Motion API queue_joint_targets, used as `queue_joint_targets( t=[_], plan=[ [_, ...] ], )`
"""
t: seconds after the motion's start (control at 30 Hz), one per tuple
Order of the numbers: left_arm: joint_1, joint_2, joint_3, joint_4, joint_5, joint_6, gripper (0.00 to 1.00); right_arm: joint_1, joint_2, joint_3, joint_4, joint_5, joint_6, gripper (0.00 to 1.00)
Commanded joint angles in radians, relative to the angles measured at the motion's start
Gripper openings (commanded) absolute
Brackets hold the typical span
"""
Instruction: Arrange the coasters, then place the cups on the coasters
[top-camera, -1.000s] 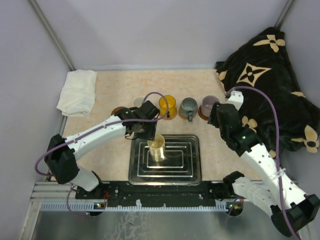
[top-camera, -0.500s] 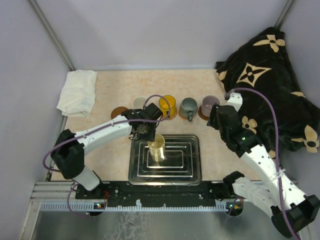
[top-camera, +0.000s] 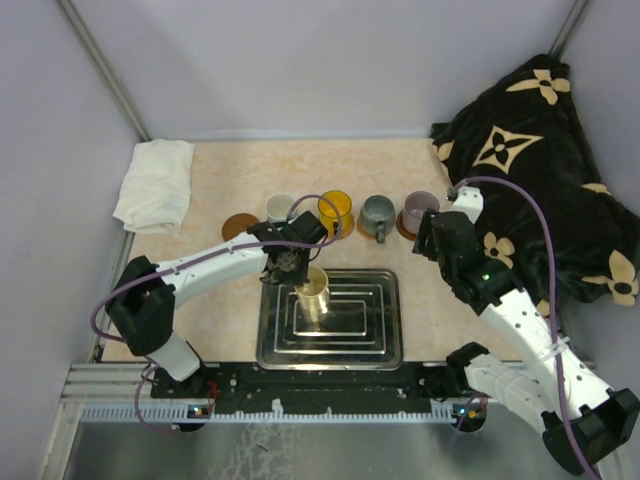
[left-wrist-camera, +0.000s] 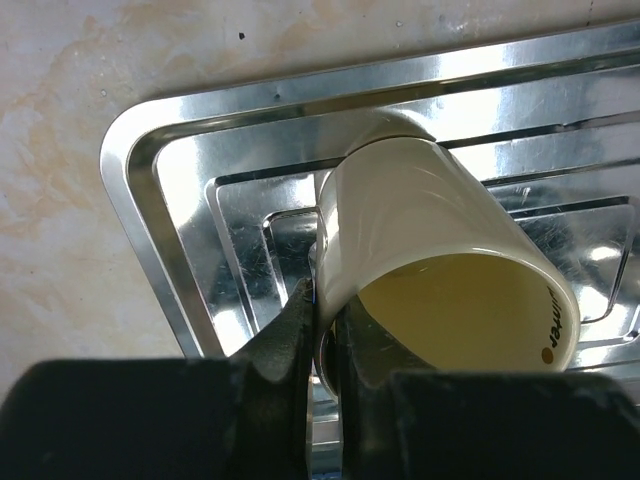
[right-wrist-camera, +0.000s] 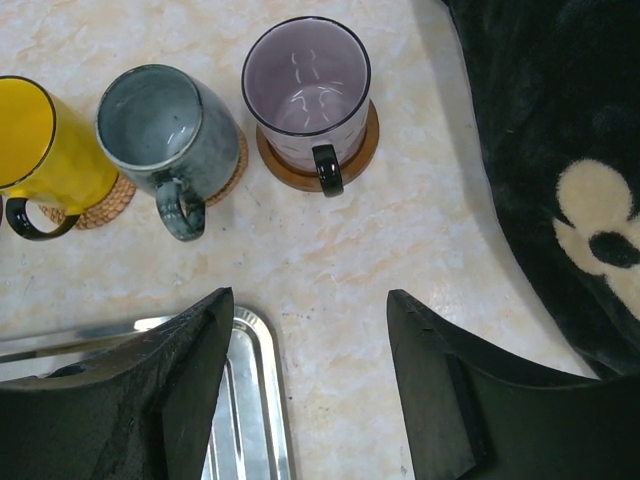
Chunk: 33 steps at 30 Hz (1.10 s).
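Note:
A cream cup (left-wrist-camera: 440, 250) stands on the steel tray (left-wrist-camera: 160, 200). My left gripper (left-wrist-camera: 325, 320) is shut on its rim, one finger inside the wall and one outside; in the top view that gripper (top-camera: 290, 264) sits at the cream cup's (top-camera: 312, 290) left. Behind the tray stands a row: a pale cup (top-camera: 281, 208), a yellow cup (right-wrist-camera: 40, 140), a grey cup (right-wrist-camera: 165, 125) and a purple cup (right-wrist-camera: 305, 90). The last three each rest on a brown coaster (right-wrist-camera: 365, 150). One bare coaster (top-camera: 238, 225) lies at the row's left end. My right gripper (right-wrist-camera: 310, 330) hangs open, holding nothing, near the purple cup.
A folded white cloth (top-camera: 155, 185) lies at the back left. A black flowered blanket (top-camera: 540, 160) covers the right side, close to my right arm. The tray's corner (right-wrist-camera: 250, 400) lies under my right gripper's left finger.
My left gripper has closed on the cream cup's rim. The left arm came down slightly, uncovering more of the pale cup and the bare coaster. The right arm has barely moved.

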<state>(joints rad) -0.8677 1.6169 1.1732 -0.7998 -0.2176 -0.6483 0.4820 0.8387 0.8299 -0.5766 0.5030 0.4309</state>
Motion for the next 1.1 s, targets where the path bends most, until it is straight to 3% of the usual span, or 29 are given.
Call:
queue_joint_targets(
  t=[0.0,0.13,0.53,0.7,0.9,1.07],
  plan=[
    [-0.002,0.007,-0.011,-0.009,-0.019,-0.012,0.08,-0.003,0.003,0.003,0.030,-0.006,0.009,0.64],
    [-0.002,-0.016,0.000,-0.040,-0.036,-0.015,0.00,-0.003,0.002,-0.001,0.035,-0.011,0.011,0.64],
    [0.001,-0.115,0.131,-0.281,-0.193,-0.004,0.00,-0.003,0.004,-0.017,0.053,-0.033,0.012,0.63],
    [0.026,-0.167,0.136,-0.305,-0.259,-0.010,0.00,-0.003,0.005,-0.034,0.054,-0.041,0.012,0.63],
    [0.189,-0.275,0.080,-0.274,-0.260,0.060,0.00,-0.003,-0.012,-0.051,0.050,-0.042,0.012,0.63],
    [0.371,-0.323,0.071,-0.175,-0.224,0.206,0.00,-0.003,-0.013,-0.058,0.056,-0.053,0.014,0.62]
  ],
)
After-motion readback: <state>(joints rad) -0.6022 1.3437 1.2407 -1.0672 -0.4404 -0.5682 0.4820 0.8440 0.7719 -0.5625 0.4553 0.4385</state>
